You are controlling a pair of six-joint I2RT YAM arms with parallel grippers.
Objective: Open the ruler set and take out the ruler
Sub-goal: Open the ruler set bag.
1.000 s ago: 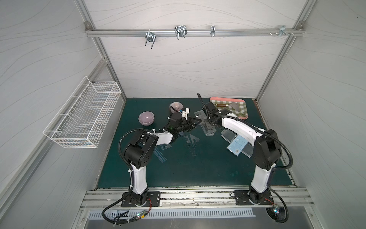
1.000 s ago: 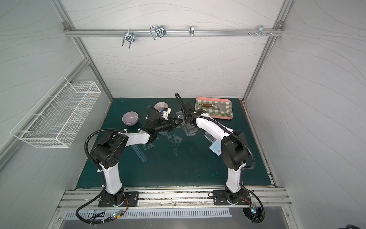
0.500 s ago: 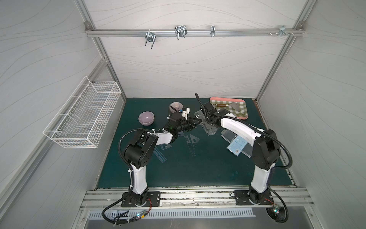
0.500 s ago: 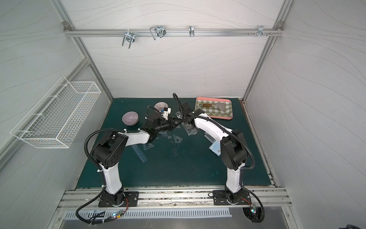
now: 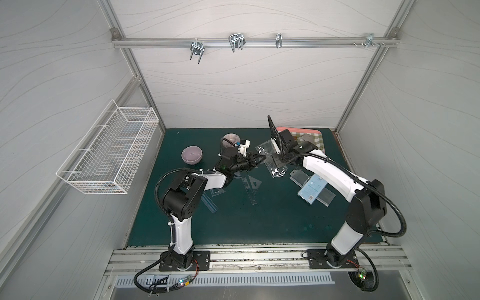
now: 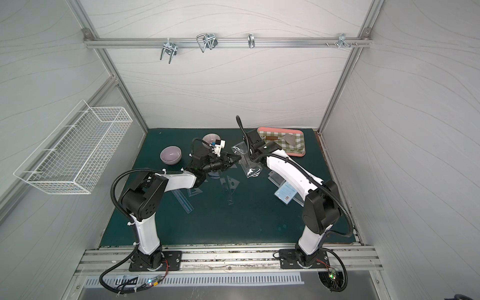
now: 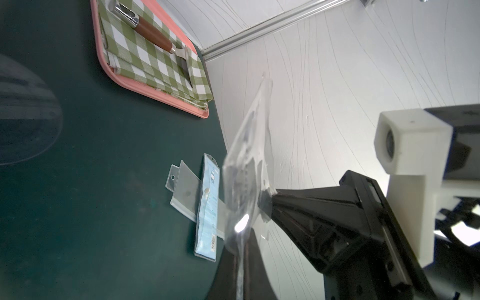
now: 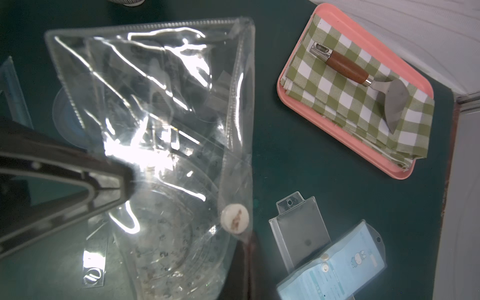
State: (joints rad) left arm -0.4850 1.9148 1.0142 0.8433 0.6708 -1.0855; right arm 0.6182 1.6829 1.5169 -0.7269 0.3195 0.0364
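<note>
The ruler set (image 5: 273, 159) (image 6: 247, 161) is a clear plastic pouch held up over the mat between both arms. My left gripper (image 5: 261, 159) (image 7: 240, 250) is shut on one edge of it. My right gripper (image 5: 280, 161) (image 8: 248, 241) is shut on the flap edge just below the white snap button (image 8: 235, 217). A protractor (image 8: 181, 233) shows through the pouch; I cannot tell whether it is inside or beneath. A clear set square (image 5: 251, 185) and a straight ruler (image 5: 209, 204) lie loose on the green mat (image 5: 259, 223).
A pink tray (image 5: 320, 135) with a checked cloth and a wooden-handled spatula (image 8: 345, 66) sits at the back right. A blue card pouch (image 5: 313, 191) and a clear case (image 8: 301, 228) lie by the right arm. A purple bowl (image 5: 191, 154) and a wall basket (image 5: 109, 153) are on the left.
My right gripper has closed on the pouch's flap edge and lifted slightly. The left gripper has kept its hold and place.
</note>
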